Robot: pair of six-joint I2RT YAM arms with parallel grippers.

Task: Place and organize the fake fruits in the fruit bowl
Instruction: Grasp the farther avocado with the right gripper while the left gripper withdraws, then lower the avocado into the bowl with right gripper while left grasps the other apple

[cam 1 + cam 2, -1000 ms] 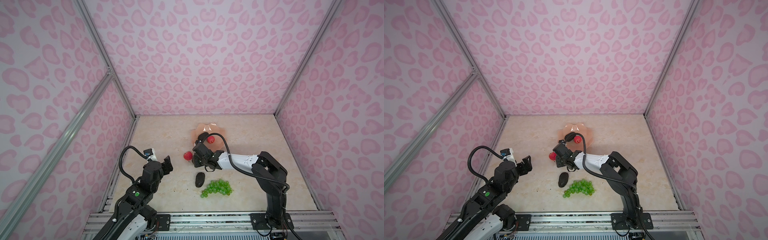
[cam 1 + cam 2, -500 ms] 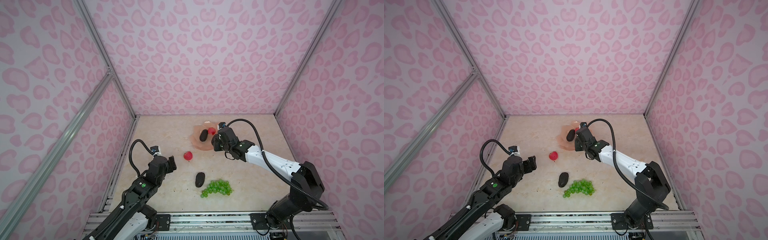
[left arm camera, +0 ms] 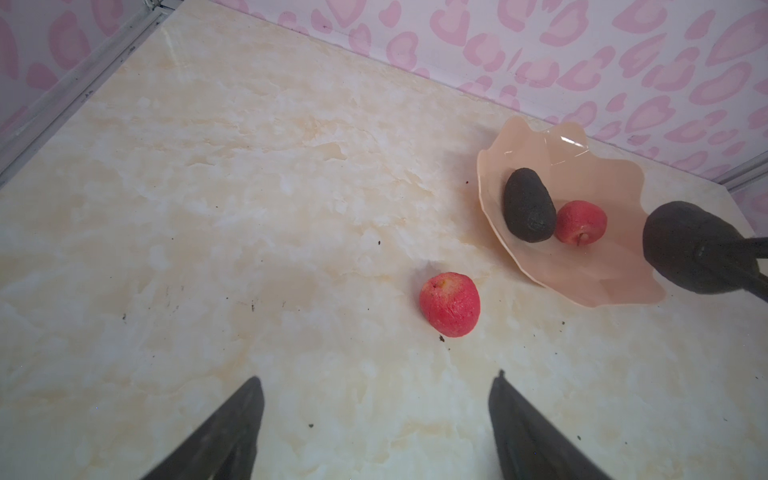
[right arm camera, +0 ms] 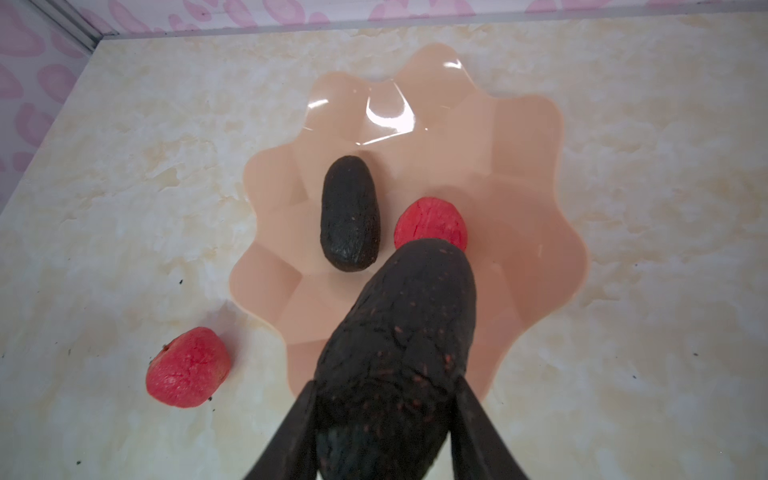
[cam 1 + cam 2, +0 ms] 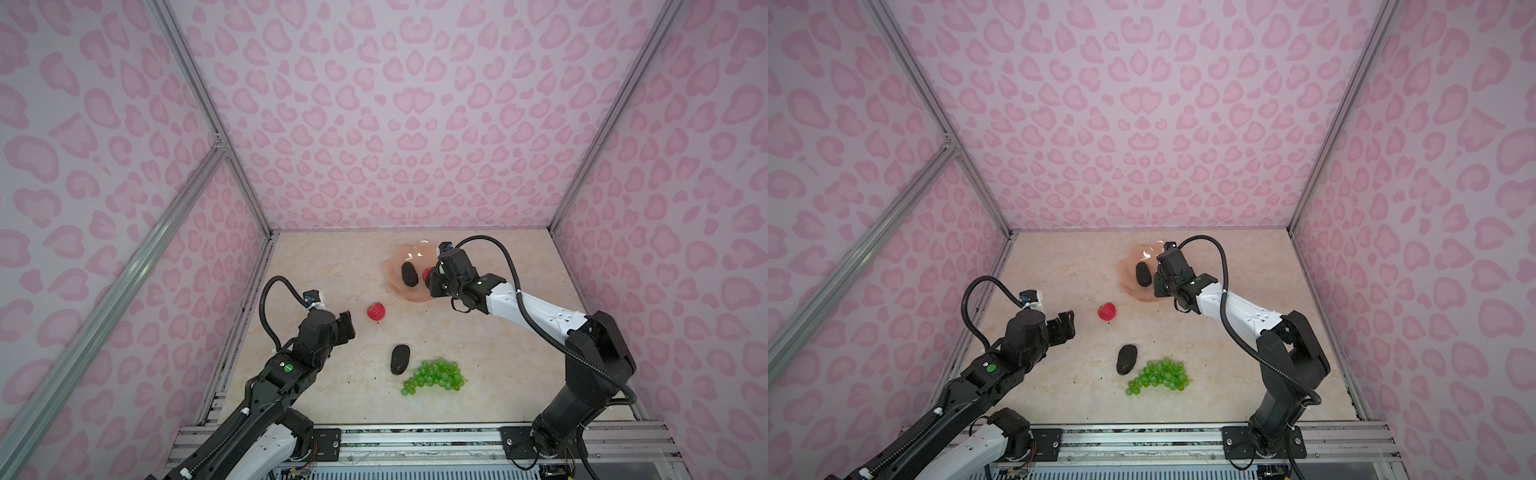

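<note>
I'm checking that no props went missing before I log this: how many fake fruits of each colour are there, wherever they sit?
Red fruits: 2 (one in the bowl, one on the table)
Dark avocados: 3 (one in the bowl, one on the table, the held avocado in the right gripper)
Green grape bunch: 1 (on the table)
Total: 6

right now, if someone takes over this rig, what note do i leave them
Left gripper: open and empty, well above the table, facing the loose red fruit.
Right gripper: shut on the held avocado, above the fruit bowl.
Done: the bowl avocado and the bowl red fruit lie side by side in the bowl.
Left: drop the held avocado in, then bring the loose red fruit, the table avocado and the green grapes beside it.
</note>
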